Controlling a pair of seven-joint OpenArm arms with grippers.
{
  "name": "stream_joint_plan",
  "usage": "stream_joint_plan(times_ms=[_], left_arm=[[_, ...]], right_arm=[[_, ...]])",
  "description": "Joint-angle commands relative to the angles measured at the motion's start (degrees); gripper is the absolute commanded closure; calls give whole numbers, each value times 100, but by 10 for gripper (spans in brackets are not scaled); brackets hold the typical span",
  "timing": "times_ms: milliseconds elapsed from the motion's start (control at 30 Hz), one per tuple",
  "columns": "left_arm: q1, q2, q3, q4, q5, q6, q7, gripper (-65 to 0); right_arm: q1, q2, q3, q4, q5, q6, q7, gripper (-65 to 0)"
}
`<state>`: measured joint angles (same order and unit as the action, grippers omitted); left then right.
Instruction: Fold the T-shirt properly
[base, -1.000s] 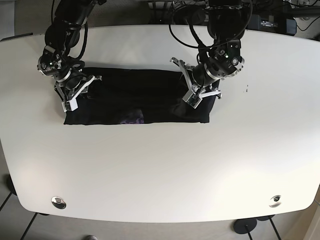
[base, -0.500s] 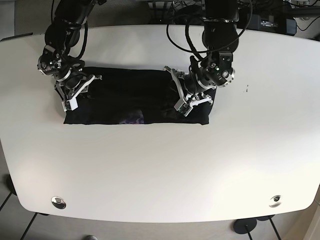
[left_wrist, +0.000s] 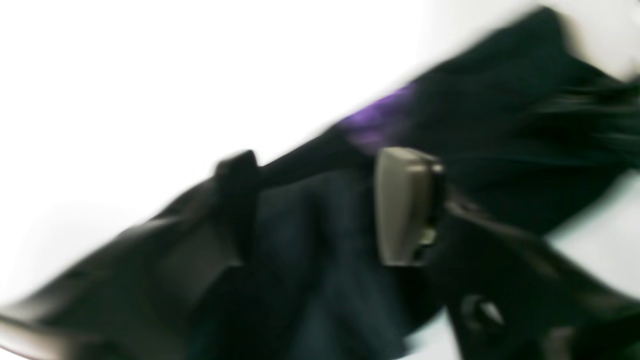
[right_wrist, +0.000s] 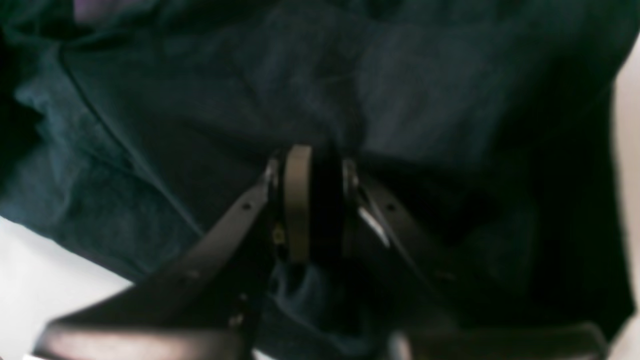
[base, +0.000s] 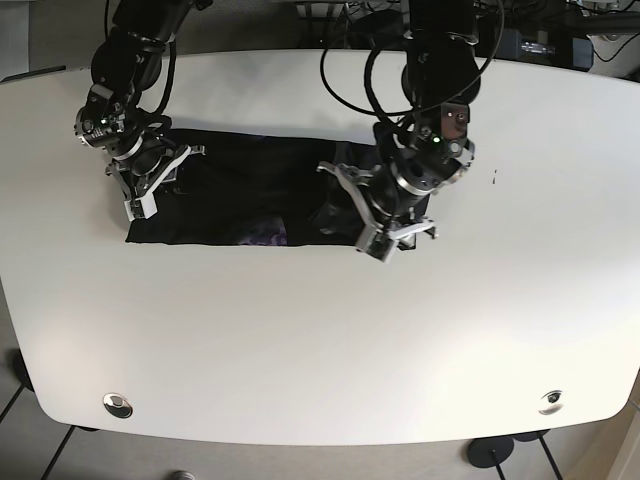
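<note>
We see the black T-shirt (base: 250, 195) lying as a long folded band across the far half of the white table (base: 320, 350), a purple print (base: 265, 238) showing at its near edge. The right gripper (base: 150, 185) sits at the shirt's left end with its jaws closed on a pinch of the dark cloth — the wrist view shows fabric bunched between them. The left gripper (base: 375, 215) is over the shirt's right end, the cloth there gathered under it; its wrist view is blurred — its jaws stand about half open.

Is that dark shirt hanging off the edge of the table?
No, the T-shirt lies wholly on the white table, well inside its edges.
</note>
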<state>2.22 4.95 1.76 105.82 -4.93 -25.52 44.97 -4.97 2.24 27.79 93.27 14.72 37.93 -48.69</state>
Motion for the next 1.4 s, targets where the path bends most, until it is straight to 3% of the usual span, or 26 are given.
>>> stream_joint_plan(times_ms=[33,133,233,433,533,567,800,867,967,1133,1200,1300,1333,1400], left_arm=[[-50,-183,-391,51,-74,-99,-123,-214],[-94,-482,-822,-406,-83,-433,-123,-131],[-121,-623,-1051,-881,-83,-899,-141,-71],[-173,-605,-1077,-969,-83,-987,-660,-50],[-191,-587,-1068,-978,-83,-987,-651,-51],[-191,-587,-1059,-978,-83,-987,-651,-51],[-472,-631,-1077,-1962,-74,-1013,-704,-53],[-490,-693,-1077,-2349,-65,-1022,-1003,-51],[-490,-754,-1077,-2780,-74,-1022,-1275,-53],[-490,-754,-1077,-2859,-83,-1022,-1284,-53],[-490,-737,-1077,-2710,-92,-1022,-1266,-51],[-472,-710,-1077,-2120,-92,-1022,-1258,-51],[-472,-710,-1077,-1848,-92,-1022,-1258,-51],[-358,-710,-1077,-1461,-92,-1022,-1258,-51]], right_arm=[[106,-70,-23,620,115,44,117,-78],[124,-158,-559,1138,124,44,117,-79],[132,-158,-1649,1464,115,44,117,-79],[440,-184,-3627,1156,62,-35,117,-79],[818,-360,-4058,400,62,-439,152,-75],[994,-422,-4058,13,62,-536,170,-75],[1486,-272,-3856,-1569,62,-580,1014,-73],[1504,-237,-3619,-1956,62,-580,1207,-73],[1574,-141,-3311,-2088,62,-571,1286,-73],[1557,9,-2845,-1771,115,-527,1242,-73],[1513,27,-2616,-1305,124,-519,987,-73],[1284,9,-1764,-347,132,-510,398,-73],[1266,0,-1315,22,317,-483,64,-79],[1231,194,-498,224,1055,-246,-745,-100]])
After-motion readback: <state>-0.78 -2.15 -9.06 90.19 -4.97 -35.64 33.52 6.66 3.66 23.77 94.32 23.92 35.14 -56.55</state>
